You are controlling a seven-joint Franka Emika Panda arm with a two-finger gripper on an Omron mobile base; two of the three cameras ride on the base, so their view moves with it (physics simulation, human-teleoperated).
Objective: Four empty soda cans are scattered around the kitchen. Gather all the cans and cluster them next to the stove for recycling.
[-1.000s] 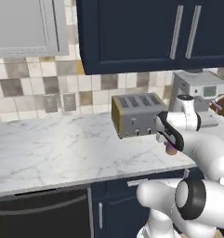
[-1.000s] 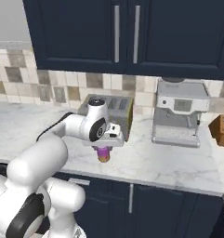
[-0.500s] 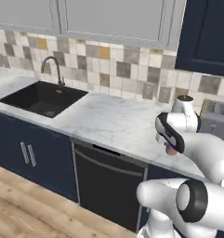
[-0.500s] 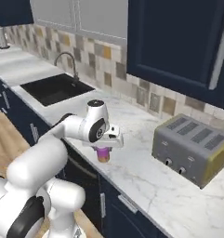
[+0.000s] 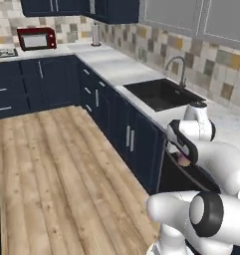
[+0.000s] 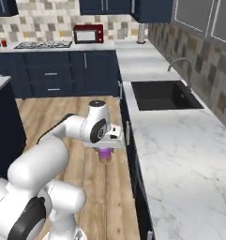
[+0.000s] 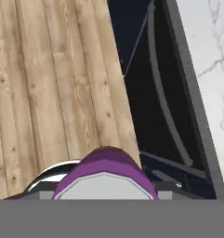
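My gripper [image 6: 105,148] is shut on a purple-pink soda can [image 6: 105,155], held over the wood floor just in front of the navy cabinets. The left base view shows the gripper [image 5: 183,156] beside the counter front, the can [image 5: 182,161] peeking out below the hand. In the hand view the can's purple top [image 7: 105,173] sits at the bottom, hiding the fingertips. The black stove [image 6: 43,45] lies far across the room, set into the back counter, also visible as the stove [image 5: 3,52]. Two small red cans [image 6: 1,43] stand just left of it.
A red microwave-like box [image 6: 87,33] sits right of the stove. A black sink [image 6: 163,95] with a faucet is set in the marble counter [image 6: 180,154] on my right. A dark island corner [image 6: 2,122] stands at left. Wood floor [image 5: 52,164] stretches toward the stove.
The whole picture has swung from the toaster counter past the sink toward the open floor and stove, so the base has turned. The purple can stays in the gripper.
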